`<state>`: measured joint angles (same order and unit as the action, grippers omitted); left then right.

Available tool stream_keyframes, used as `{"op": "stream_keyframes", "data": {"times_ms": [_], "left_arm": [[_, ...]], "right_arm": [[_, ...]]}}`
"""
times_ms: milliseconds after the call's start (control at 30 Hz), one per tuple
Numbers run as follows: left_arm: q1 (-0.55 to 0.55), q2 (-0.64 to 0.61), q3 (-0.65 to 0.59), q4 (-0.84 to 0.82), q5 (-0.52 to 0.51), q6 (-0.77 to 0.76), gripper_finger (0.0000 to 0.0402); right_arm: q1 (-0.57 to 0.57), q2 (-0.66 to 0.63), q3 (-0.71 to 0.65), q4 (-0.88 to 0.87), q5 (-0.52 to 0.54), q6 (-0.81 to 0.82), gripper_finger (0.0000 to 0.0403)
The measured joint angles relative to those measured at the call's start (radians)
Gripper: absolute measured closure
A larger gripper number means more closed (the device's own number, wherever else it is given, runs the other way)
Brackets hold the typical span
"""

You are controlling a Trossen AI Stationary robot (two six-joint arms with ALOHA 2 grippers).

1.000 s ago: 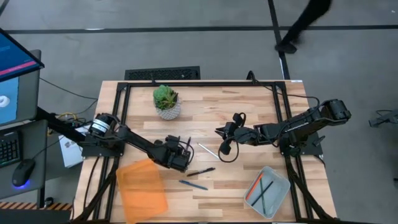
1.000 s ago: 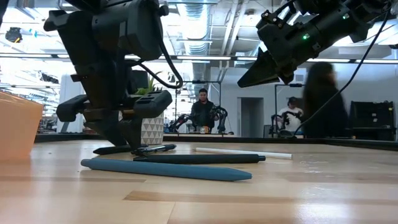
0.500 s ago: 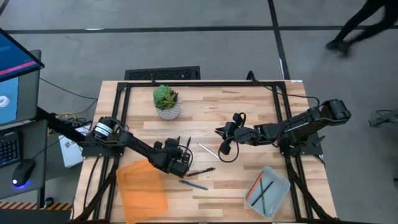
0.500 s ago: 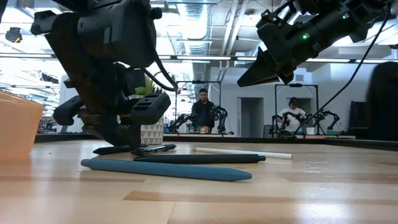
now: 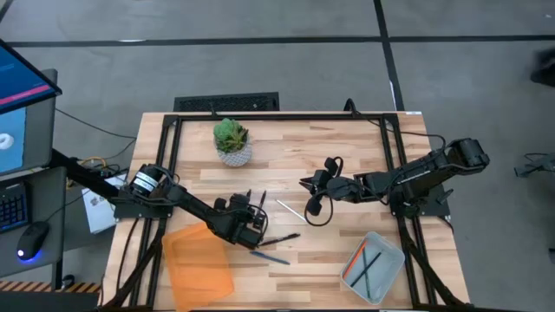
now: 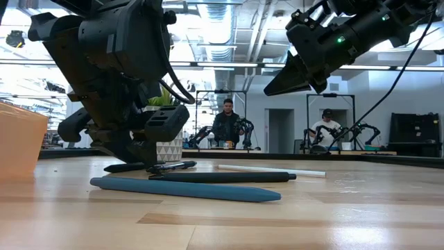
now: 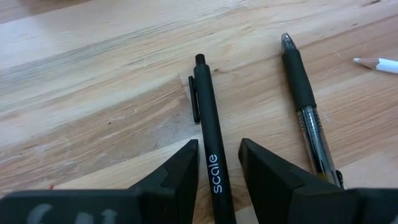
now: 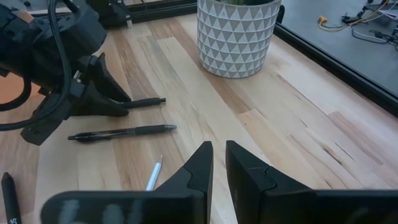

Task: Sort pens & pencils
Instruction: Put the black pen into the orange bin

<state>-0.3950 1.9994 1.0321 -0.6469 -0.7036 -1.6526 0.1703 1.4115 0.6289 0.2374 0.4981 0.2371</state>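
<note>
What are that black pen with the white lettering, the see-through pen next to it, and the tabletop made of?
The black pen with white lettering looks like matte plastic: even, dull surface, moulded clip. The see-through pen seems clear glossy plastic with a black, probably rubber, grip. The tabletop appears to be pale wood, with visible grain and plank joints.

Black pen (image 7: 211, 155), white "scale" lettering; blue pen (image 6: 186, 189); orange bin (image 5: 199, 260); white-grey triangle-patterned pot (image 8: 239, 34).
</note>
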Motion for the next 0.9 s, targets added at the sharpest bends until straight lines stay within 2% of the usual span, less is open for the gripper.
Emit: {"op": "stream_keyframes", "data": {"times_ms": [900], "left_arm": [[-0.023,0.009,0.017,0.006,-0.031,-0.012,0.0288]], "right_arm": [[0.0,0.0,0.0,0.003,-0.002,0.0,0.0336]]}}
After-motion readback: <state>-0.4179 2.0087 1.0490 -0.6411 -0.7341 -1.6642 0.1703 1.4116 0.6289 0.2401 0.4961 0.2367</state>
